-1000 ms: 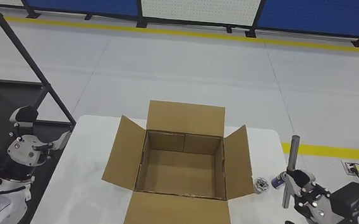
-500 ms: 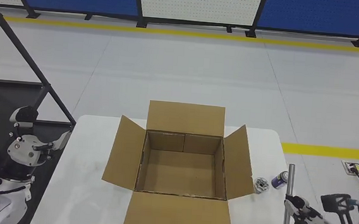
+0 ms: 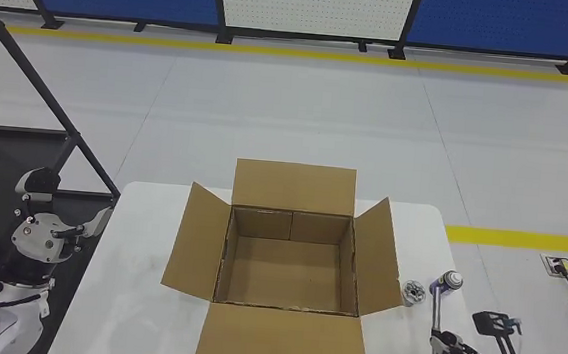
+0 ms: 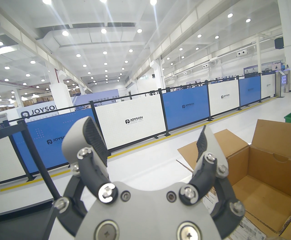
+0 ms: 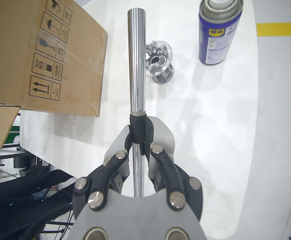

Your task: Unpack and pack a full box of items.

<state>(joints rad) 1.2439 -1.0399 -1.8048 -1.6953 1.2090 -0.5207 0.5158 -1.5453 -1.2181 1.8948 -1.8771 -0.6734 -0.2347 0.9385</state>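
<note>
An open cardboard box [image 3: 289,274] stands mid-table with its flaps spread and its inside bare. My right gripper [image 5: 137,134] is shut on a shiny metal rod [image 5: 136,56] near its middle. In the top view this gripper [image 3: 448,352] sits at the table's near right corner, and the rod [image 3: 435,314] points away toward the spray can. The rod runs beside the box's right flap [image 5: 56,56]. My left gripper [image 4: 147,134] is open and holds nothing, off the table's left side [image 3: 95,224]. The box [image 4: 250,163] lies to its side.
A blue spray can [image 5: 216,34] stands upright on the white table [image 5: 204,136], right of the box [image 3: 446,282]. A small metal gear hub [image 5: 159,61] lies between the can and the box flap [image 3: 413,291]. A black frame [image 3: 30,87] stands left of the table.
My right gripper has come down toward the table's near right corner with the rod in it. The rod has kept pointing forward. The left arm has not moved.
</note>
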